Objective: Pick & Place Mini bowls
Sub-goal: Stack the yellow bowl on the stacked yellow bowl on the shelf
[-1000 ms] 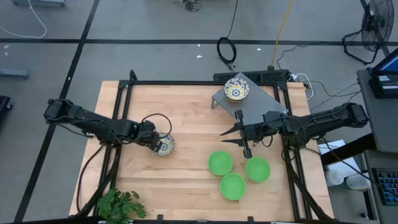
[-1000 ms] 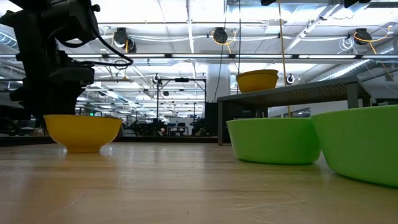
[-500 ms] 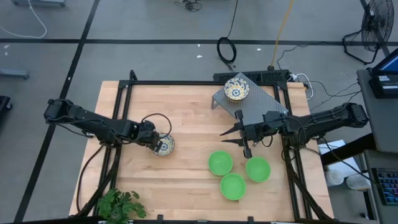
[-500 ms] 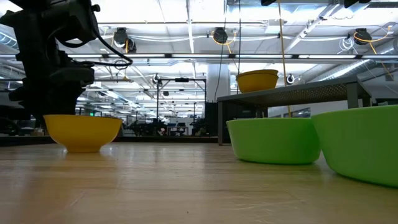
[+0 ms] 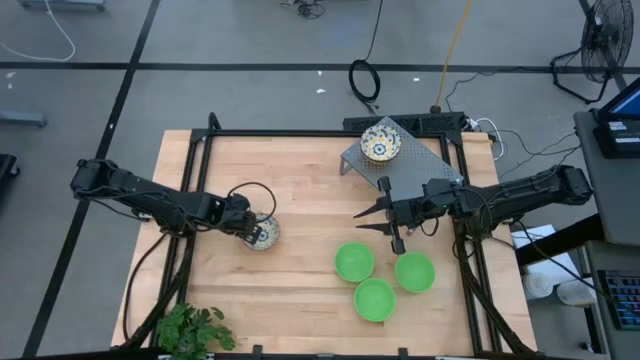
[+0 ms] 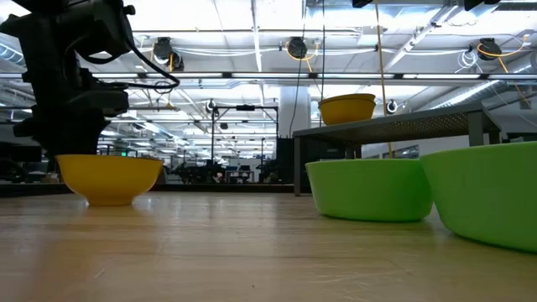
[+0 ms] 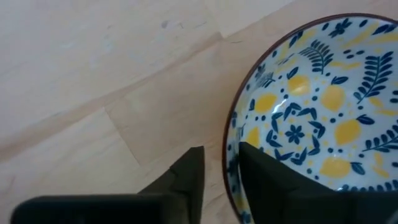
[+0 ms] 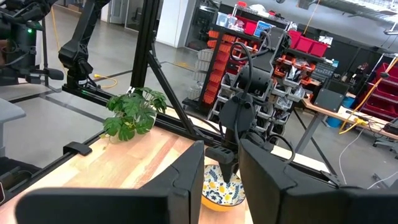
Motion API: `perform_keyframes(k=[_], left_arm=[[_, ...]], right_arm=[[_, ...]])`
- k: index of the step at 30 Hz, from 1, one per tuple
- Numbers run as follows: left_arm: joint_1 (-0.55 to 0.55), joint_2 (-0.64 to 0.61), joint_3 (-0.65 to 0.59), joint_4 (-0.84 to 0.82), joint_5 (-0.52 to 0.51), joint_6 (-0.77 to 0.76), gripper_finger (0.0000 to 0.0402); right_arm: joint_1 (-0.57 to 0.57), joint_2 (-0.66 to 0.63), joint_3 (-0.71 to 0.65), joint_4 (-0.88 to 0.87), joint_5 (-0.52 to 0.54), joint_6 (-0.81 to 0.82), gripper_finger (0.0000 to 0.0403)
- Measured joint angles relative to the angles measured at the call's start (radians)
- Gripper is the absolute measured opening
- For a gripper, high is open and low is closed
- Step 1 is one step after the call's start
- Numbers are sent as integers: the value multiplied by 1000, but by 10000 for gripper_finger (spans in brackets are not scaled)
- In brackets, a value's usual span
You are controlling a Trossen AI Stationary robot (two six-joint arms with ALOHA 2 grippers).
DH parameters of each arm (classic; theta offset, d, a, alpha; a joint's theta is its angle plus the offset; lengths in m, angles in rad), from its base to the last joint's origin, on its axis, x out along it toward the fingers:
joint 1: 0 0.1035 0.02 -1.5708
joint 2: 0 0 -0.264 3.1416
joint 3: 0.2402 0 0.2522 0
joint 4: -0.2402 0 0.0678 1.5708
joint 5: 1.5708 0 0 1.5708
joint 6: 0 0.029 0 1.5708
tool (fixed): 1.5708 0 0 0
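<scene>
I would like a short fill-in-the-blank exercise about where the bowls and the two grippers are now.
1. The left gripper has its fingers astride the rim of a ____ bowl.
2. Another floral bowl sits on the ____.
3. ____ green bowls stand on the table.
4. The right gripper hangs with its fingers ____.

Missing words: floral; rack; Three; open

No text, label or number can be read anywhere.
</scene>
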Motion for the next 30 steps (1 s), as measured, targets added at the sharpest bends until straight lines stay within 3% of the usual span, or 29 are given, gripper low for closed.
perform_keyframes(k=[11, 30], left_arm=[[1, -1, 1, 4, -10, 12, 37], [0, -2, 3, 6, -20, 65, 21]], right_arm=[[0, 0, 0, 0, 0, 1, 86], [0, 0, 0, 0, 0, 6, 86]])
